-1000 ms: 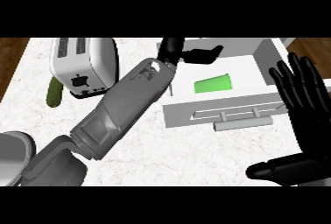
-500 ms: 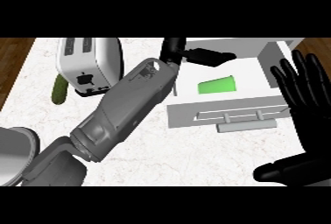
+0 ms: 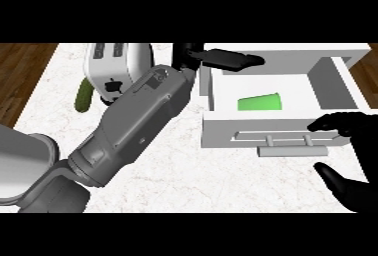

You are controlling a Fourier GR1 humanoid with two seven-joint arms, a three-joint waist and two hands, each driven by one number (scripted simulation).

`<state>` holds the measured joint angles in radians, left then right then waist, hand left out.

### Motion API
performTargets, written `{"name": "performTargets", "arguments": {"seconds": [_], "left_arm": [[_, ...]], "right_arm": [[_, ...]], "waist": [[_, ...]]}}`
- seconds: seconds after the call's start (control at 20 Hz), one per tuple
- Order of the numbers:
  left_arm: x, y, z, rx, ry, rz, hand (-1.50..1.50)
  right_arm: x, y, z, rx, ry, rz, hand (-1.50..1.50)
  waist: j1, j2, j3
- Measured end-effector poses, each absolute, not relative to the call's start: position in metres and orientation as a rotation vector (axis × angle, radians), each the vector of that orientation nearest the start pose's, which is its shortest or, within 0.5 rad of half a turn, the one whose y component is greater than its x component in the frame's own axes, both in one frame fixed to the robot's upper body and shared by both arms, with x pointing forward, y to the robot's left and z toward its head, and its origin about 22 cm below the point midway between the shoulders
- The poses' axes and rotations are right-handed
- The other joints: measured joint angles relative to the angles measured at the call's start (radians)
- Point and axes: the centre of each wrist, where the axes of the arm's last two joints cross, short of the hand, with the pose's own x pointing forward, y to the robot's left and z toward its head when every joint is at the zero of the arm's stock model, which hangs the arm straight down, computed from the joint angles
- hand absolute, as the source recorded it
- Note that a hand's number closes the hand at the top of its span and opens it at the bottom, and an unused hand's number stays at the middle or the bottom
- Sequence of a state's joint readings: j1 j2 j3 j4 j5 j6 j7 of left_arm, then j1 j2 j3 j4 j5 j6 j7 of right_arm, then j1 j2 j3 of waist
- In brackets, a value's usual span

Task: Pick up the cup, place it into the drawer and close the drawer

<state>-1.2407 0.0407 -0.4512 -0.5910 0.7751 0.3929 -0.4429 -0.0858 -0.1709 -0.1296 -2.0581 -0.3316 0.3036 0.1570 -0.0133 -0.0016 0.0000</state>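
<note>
The green cup (image 3: 260,102) lies inside the open drawer (image 3: 221,135), so only the closing is left. The right hand (image 3: 347,125) hangs at the drawer's front, fingers curled over its top edge near the handle (image 3: 293,149), holding nothing. The left hand (image 3: 221,57) rests above the drawer's far end, fingers straight.

A push from one corner could skew the drawer and jam it. The curled fingers could get pinched as the front goes in. The left forearm (image 3: 140,125) lies across the worktop (image 3: 184,185) beside the toaster (image 3: 114,65); a swing might knock it.
</note>
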Motion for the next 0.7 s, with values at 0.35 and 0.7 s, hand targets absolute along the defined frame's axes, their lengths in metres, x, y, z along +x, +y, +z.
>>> {"name": "performTargets", "arguments": {"seconds": [0.35,0.7], "left_arm": [[0.417,0.071,0.145,-0.298,-1.937,0.059,-1.50],[0.387,0.143,0.118,-0.271,-1.913,0.119,-1.50]], "right_arm": [[0.208,-0.274,0.149,0.164,-1.951,0.472,1.50],[0.210,-0.266,0.142,0.058,-1.876,0.594,1.50]], "waist": [[0.032,-0.010,0.000],[0.048,-0.009,0.000]]}}
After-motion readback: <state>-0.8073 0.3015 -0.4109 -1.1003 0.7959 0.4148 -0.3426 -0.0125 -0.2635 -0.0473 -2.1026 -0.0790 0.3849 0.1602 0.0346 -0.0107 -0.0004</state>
